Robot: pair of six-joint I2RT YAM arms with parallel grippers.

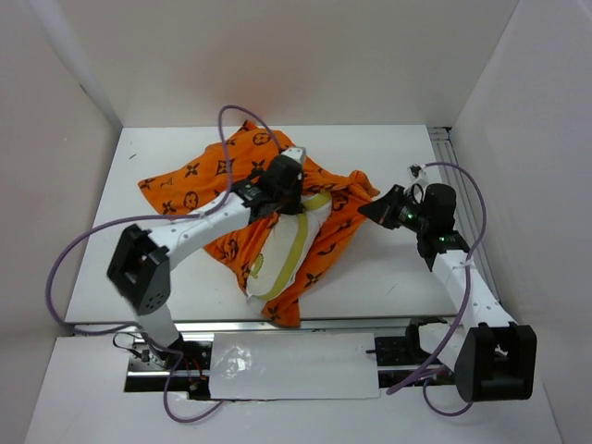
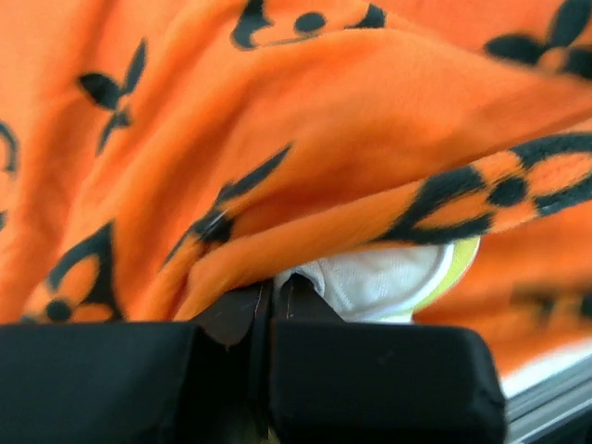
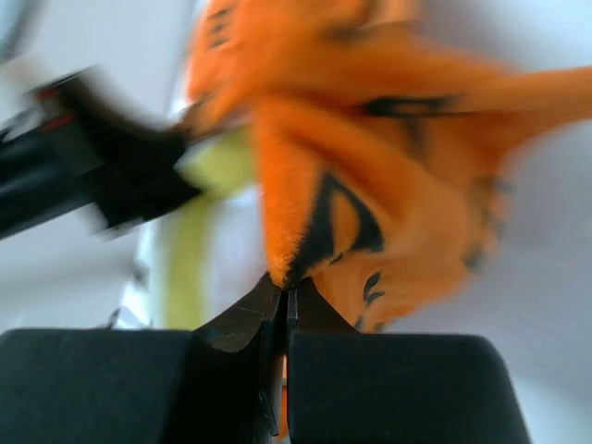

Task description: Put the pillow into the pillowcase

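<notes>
Step in hand: drawing the pillowcase [image 1: 199, 180] over the pillow [image 1: 282, 250]. I judge it about half done.

The pillow lies mid-table [image 1: 388, 277], its far end under the pillowcase and its near end bare, pointing at the near edge.

The left gripper [image 2: 270, 291] appears clamped on the pillowcase lip, touching the pillow. The right gripper [image 3: 287, 291] is pinched on the pillowcase's right edge, beside the pillow.

Next move, in my view: pull the opening toward the near edge with both grips, without letting the cloth slip.

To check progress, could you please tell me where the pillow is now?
In the top view, the pillow lies mid-table, partly wrapped in the pillowcase, by the left gripper.
</notes>
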